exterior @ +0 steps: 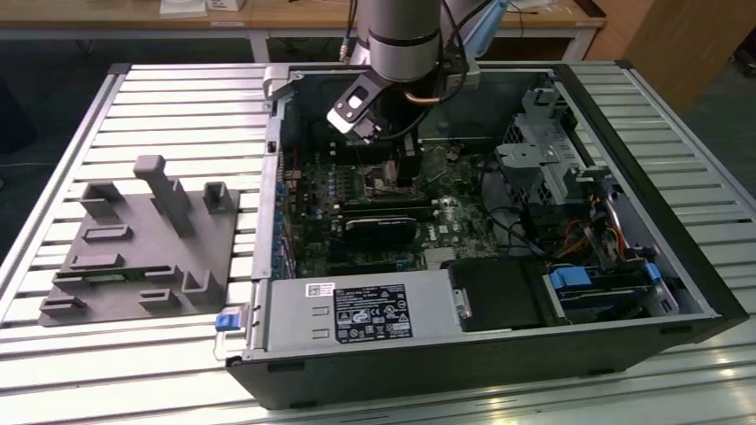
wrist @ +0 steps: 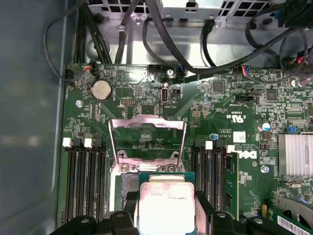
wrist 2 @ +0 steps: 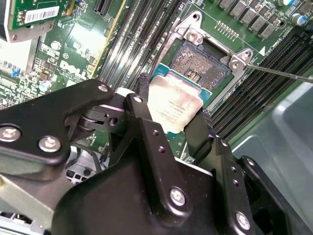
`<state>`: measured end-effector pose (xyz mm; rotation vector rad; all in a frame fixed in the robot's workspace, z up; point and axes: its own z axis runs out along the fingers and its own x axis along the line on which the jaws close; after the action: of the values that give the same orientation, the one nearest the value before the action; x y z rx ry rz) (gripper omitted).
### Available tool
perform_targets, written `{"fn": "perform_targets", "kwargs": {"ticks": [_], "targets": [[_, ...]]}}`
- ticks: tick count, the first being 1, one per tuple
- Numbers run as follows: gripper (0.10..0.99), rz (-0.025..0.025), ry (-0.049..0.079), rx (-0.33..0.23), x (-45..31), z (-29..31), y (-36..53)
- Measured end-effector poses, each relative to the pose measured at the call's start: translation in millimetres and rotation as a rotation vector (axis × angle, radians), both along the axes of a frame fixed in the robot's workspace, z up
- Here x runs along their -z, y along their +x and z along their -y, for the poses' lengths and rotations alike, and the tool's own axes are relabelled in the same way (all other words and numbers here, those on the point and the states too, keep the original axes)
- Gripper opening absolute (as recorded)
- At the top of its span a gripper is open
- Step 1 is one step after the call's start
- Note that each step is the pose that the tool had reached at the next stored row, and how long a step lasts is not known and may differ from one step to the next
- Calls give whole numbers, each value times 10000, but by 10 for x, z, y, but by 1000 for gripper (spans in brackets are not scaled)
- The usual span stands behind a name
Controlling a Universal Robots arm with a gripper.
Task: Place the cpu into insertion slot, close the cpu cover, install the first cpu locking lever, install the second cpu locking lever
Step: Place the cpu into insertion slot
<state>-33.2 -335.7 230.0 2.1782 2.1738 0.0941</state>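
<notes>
The hand (wrist 2: 172, 108) is clamped on the cpu (wrist 2: 171, 98), its two black fingers (wrist 2: 208, 129) pressing opposite edges of the chip, silver top facing the cameras. The cpu hangs over the near edge of the insertion slot (wrist 2: 203, 61) and is not yet seated. Whether its lower edge touches the slot's rim cannot be told. Beyond the slot the cpu cover (wrist: 146, 120) stands raised on its hinge, window open, with memory sockets (wrist: 85, 181) flanking the slot on both sides. The whole board lies in an open computer case (exterior: 473, 372) at the middle of the counter (exterior: 177, 97). A grey fixture (exterior: 142, 248) sits near the counter's edge at the exterior view's left.

Risks, as judged:
- The chip may come down skewed or offset, because it overlaps only part of the slot. A corner could then catch the metal rim or press on the fine contacts.
- With only two edges gripped, the chip could pivot or slip.
- The raised cover could drop onto the chip or the fingers if it is nudged.

What the views contribute:
- The second wrist view gives the slot's bare contact field and a thin locking lever (wrist 2: 281, 73) swung clear beside it.
- The first wrist view gives the upright cover and the cpu (wrist: 166, 208) squared between the fingers.
- The exterior view gives the arm (exterior: 402, 35) reaching down into the case.
</notes>
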Motion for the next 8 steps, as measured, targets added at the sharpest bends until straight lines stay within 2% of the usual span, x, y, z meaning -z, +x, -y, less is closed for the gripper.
{"fn": "perform_targets", "kwargs": {"ticks": [8], "targets": [[541,-1,-1,-141,45,-10,-7]]}}
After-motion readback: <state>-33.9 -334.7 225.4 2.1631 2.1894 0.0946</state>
